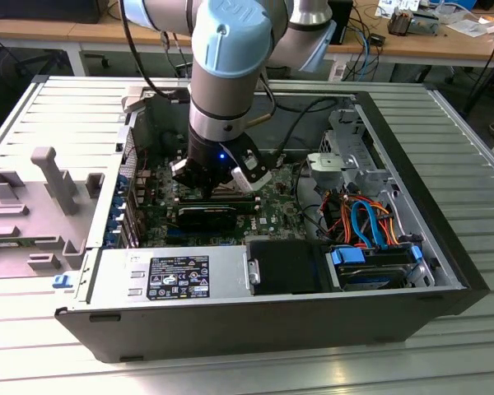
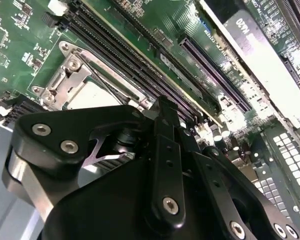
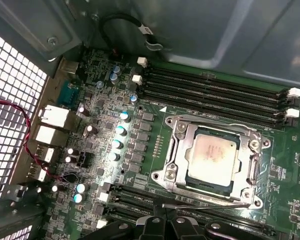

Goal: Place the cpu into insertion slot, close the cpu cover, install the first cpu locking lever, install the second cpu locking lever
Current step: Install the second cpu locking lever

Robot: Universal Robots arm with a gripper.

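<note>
silver cpu seated under closed cpu cover, hand at its edge, grip unclear

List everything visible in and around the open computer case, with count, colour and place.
Square silver-grey metal cpu: one, seated in the insertion slot, under the cover's window.
Square socket with silver rim, the insertion slot: one, on the green motherboard.
Thin silver metal cpu cover: one, lying closed over the cpu.
Green motherboard: one, on the case floor.
Long black memory slots: several, on two sides of the socket.
Silver power supply box: one, along the case's near wall.
Orange and blue cables: a bundle, at the exterior view's right.
Grey moulded tray: one, outside the case, at the exterior view's left.
Black tool: one, low over the motherboard near the socket.
</note>
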